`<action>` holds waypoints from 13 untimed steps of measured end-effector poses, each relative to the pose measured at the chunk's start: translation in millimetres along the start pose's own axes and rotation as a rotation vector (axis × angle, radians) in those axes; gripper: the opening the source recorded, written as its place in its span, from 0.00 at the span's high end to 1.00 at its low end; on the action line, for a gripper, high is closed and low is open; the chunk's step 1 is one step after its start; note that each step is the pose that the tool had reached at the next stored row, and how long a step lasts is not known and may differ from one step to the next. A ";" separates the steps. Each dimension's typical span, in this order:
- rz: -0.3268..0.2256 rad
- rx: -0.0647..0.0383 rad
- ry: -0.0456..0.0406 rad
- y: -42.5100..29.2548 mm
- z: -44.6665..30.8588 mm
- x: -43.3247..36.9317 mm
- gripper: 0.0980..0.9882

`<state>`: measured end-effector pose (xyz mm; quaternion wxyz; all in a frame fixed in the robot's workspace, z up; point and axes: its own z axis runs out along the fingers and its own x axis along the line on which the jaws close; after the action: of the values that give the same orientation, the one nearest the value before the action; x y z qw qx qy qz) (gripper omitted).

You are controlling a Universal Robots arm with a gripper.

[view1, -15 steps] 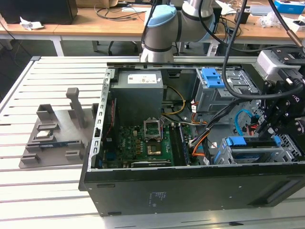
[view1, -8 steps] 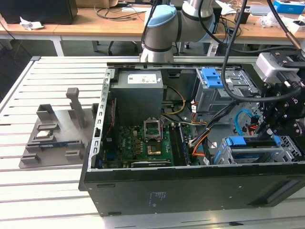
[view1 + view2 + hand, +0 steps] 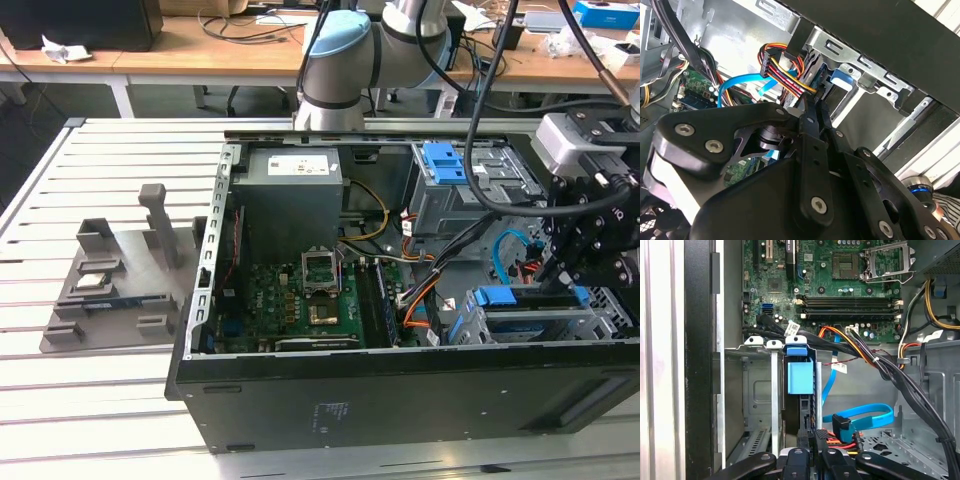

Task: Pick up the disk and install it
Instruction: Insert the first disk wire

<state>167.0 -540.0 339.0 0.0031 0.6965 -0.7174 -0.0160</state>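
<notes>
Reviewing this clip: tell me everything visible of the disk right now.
The disk stands on edge in the drive cage at the case's front corner, seen edge-on: a dark thin body with a blue plastic carrier tab on its top edge. In the exterior view its blue frame shows just below the gripper, whose jaws sit closed on the disk's rear edge. Its labelled face is hidden.
</notes>
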 end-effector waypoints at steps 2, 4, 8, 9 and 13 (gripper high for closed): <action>0.000 0.000 -0.0002 0.0 0.1 0.0 0.93; 0.000 0.000 -0.0006 0.0 0.4 0.0 0.84; 0.000 0.000 -0.0004 0.4 -13.3 -0.8 0.85; 0.000 0.000 -0.0003 0.5 -17.1 -1.1 0.93; 0.000 0.000 -0.0004 0.8 -29.7 -1.5 0.99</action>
<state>167.0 -539.0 368.7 0.0030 0.6965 -0.7174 -0.0161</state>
